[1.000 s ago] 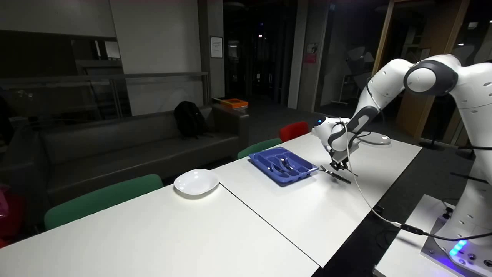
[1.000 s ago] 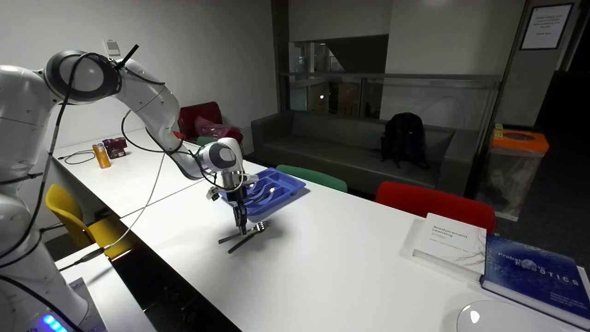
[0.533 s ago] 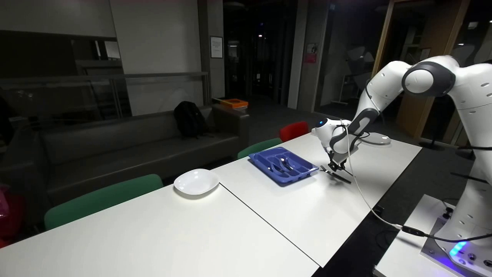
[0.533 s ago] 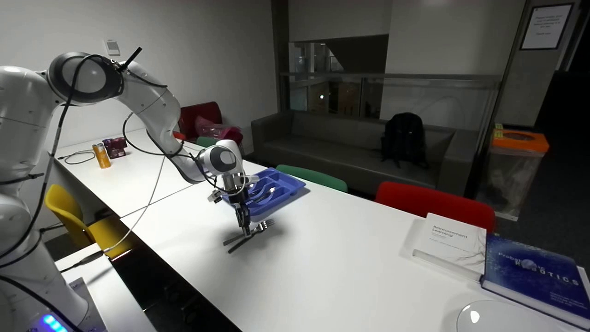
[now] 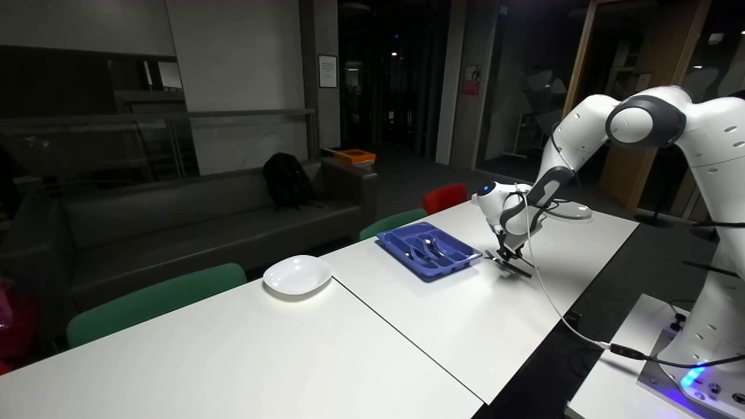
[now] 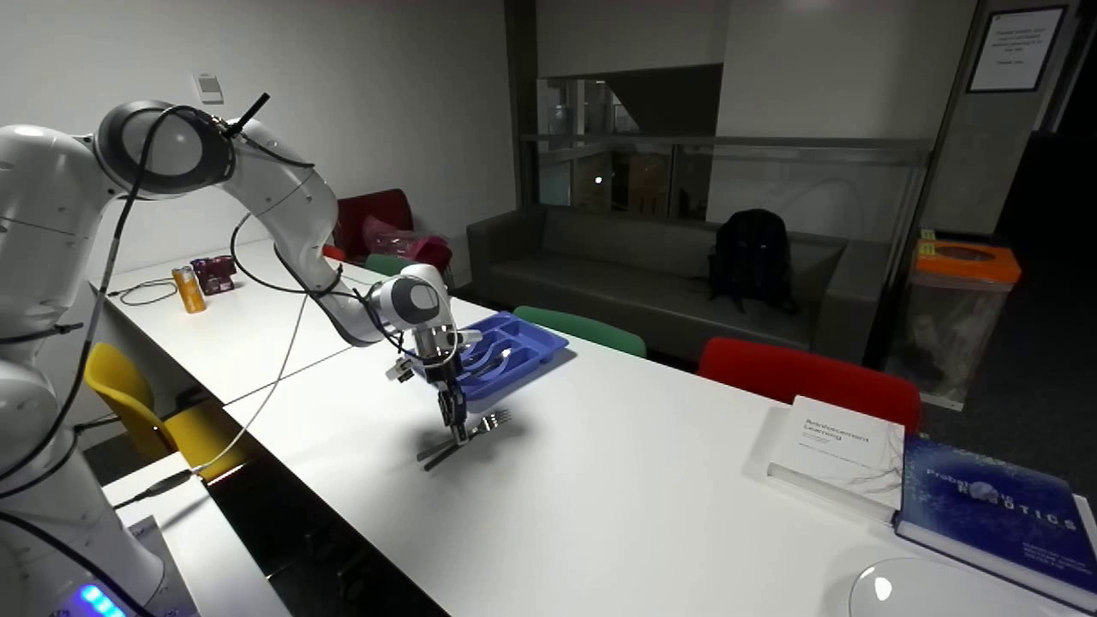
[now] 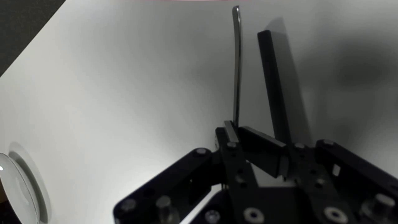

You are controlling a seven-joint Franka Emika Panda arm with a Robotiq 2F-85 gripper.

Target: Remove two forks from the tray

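Note:
The blue tray (image 5: 429,272) lies on the white table and shows in both exterior views (image 6: 536,341); it holds several utensils. My gripper (image 7: 235,127) is shut on the thin metal handle of a fork (image 7: 238,62), seen edge-on in the wrist view. The gripper is low over the table beside the tray in both exterior views (image 5: 509,256) (image 6: 458,435). The other fork, with a black handle (image 7: 271,71), lies on the table just beside the held one; it also shows in both exterior views (image 5: 517,270) (image 6: 439,460). Whether the held fork touches the table, I cannot tell.
A white plate (image 5: 297,275) stands on the table beyond the tray. A greyish plate (image 6: 934,587), a white book (image 6: 840,454) and a blue book (image 6: 994,514) lie at the table's other end. An orange can (image 6: 188,290) stands far off. Chairs line the table edge.
My gripper has moved down and slightly toward the black-handled fork, carrying the held fork lower and closer beside it. The lying fork and the tray have not moved.

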